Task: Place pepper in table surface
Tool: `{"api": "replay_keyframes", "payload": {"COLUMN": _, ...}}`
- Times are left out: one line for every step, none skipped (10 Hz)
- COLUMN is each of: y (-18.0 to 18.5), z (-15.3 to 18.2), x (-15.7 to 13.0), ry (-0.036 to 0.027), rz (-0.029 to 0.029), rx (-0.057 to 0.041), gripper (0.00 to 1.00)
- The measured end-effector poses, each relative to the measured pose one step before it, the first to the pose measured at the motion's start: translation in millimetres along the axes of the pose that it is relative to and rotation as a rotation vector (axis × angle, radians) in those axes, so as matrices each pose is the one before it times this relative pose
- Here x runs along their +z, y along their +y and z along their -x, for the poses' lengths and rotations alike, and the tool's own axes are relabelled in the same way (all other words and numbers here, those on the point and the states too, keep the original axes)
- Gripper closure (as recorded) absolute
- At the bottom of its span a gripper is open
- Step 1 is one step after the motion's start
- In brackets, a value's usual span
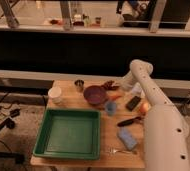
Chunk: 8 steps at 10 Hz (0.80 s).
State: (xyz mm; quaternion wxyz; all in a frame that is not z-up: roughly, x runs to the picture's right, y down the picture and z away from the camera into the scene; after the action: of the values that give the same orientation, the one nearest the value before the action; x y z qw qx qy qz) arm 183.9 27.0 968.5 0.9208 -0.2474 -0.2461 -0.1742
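Where the white arm [153, 102] bends down over the far side of the tabletop [108, 129], gripper [120, 90] with jaws spread, slender orange pepper [116, 97] lying on the wood just below it, beside maroon bowl [94, 94], dark red cluster [109, 85] behind, green tray [68, 133] at near left.

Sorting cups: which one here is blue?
The cup right of the maroon bowl, just in front of the gripper; the others are white and metallic.

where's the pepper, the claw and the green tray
pepper [116, 96], camera view, middle of its orange body
claw [120, 90], camera view, its tip, close by the pepper
green tray [73, 110], camera view, its far rim
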Motion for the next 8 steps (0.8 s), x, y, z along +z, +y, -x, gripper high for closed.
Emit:
{"api": "replay_keyframes", "payload": {"y": 1.04, "z": -1.33, "x": 1.75, "ry": -0.0028, "rz": 0.01061, "rx": 0.00153, "gripper": 0.31}}
{"api": "replay_keyframes", "payload": {"y": 0.38, "z": -0.88, "x": 2.11, "ry": -0.00283, "rz": 0.01085, "rx": 0.00054, "gripper": 0.4}}
{"api": "replay_keyframes", "payload": {"y": 0.77, "z": -0.69, "x": 2.44, "ry": -0.00288, "rz": 0.01104, "rx": 0.00034, "gripper": 0.44}}
{"api": "replay_keyframes", "payload": {"y": 0.55, "z": -0.9, "x": 2.65, "ry": -0.00365, "rz": 0.01245, "rx": 0.00074, "gripper": 0.44}}
{"api": "replay_keyframes", "payload": {"y": 1.17, "z": -1.12, "x": 3.0, "ry": -0.00436, "rz": 0.0146, "rx": 0.00093, "gripper": 0.44}}
{"api": "replay_keyframes", "payload": {"y": 0.69, "z": -0.75, "x": 2.57, "ry": -0.0029, "rz": 0.0145, "rx": -0.00021, "gripper": 0.44}}
{"api": "replay_keyframes", "payload": {"y": 0.02, "z": -0.23, "x": 0.94, "ry": -0.0014, "rz": 0.00515, "rx": -0.00009, "gripper": 0.44}}
{"api": "replay_keyframes", "payload": {"y": -0.53, "z": -1.17, "x": 5.12, "ry": -0.00635, "rz": 0.0271, "rx": -0.00224, "gripper": 0.44}}
